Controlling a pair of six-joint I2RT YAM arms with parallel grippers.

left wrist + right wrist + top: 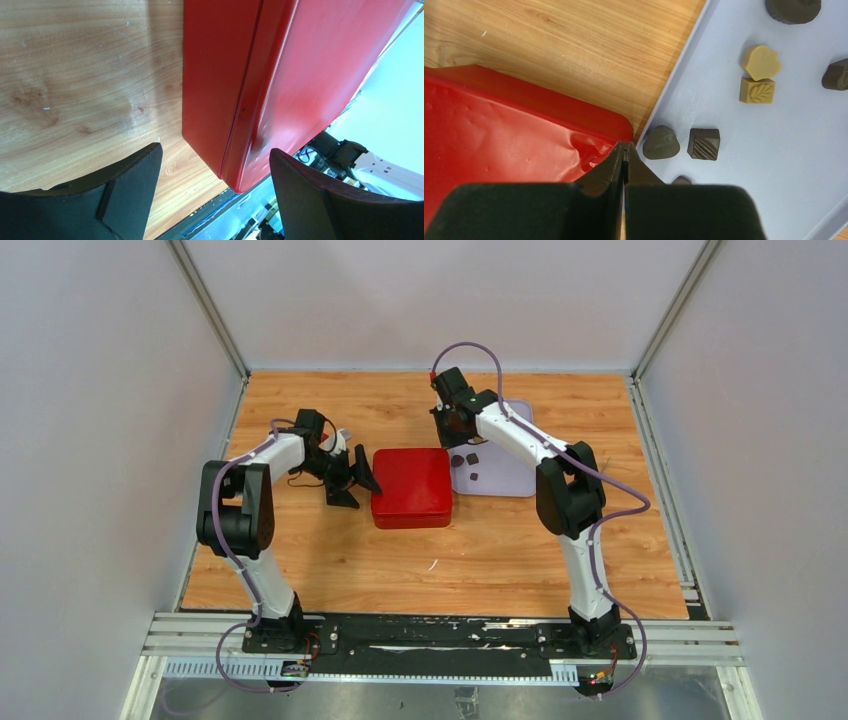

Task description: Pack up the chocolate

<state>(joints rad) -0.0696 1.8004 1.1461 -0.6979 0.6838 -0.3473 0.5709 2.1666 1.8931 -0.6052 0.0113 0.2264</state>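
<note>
The chocolate lies as several small pieces on a lavender tray [774,150]: a dark rounded piece [660,142], a dark striped square [704,144], a tan shell [761,62] and a tan leaf-stamped square [757,90]. From above only three dark pieces [471,457] show. A red box [411,487], lid on, sits just left of the tray [510,475]. My right gripper [625,146] is shut on nothing, above the box's corner beside the tray. My left gripper [215,148] stands open at the box's left side [260,90], one corner between its fingers without contact.
The wooden tabletop [330,560] is walled by grey panels at the left, right and back. A black rail [440,635] with both arm bases runs along the near edge. The right arm [560,480] reaches over the tray's right part.
</note>
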